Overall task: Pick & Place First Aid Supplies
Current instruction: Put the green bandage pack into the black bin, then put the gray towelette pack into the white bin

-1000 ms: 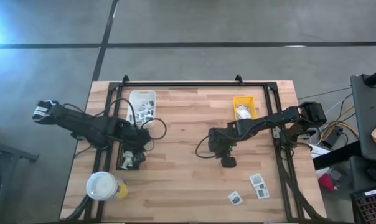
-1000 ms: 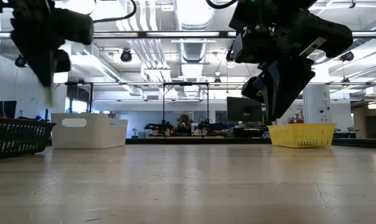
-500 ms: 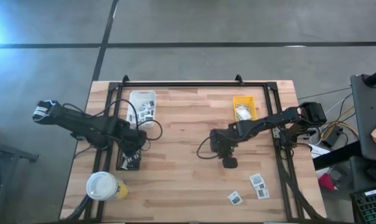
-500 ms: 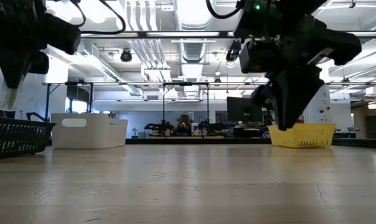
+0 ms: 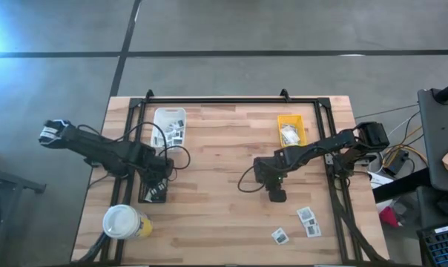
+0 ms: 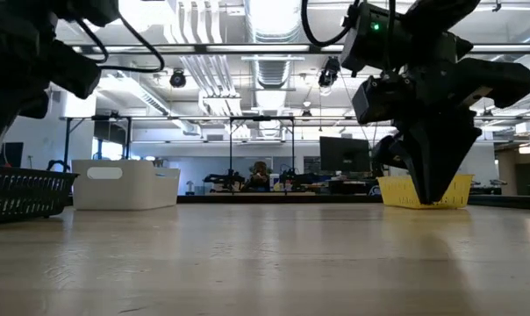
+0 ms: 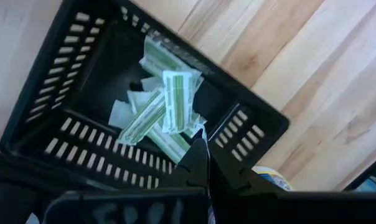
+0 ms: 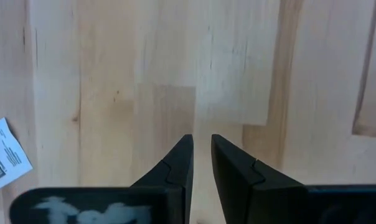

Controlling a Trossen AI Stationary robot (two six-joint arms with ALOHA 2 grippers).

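The wooden tabletop (image 5: 216,148) lay mostly bare around the black tray (image 7: 45,118) near its left edge, with a black frame rail (image 5: 231,100) along the far side. The left gripper (image 5: 159,180) hung over that tray, fingers pressed together, above striped strips (image 7: 166,109) inside. Beyond the tray stood a white tray (image 5: 169,126) holding packets; nearer, a white-topped yellow cup (image 5: 124,222). Well right of the tray, the right gripper (image 5: 276,195) hovered over bare wood, fingers slightly apart, holding nothing. Loose packets (image 5: 308,220) lay past it, a yellow tray (image 5: 291,127) farther back.
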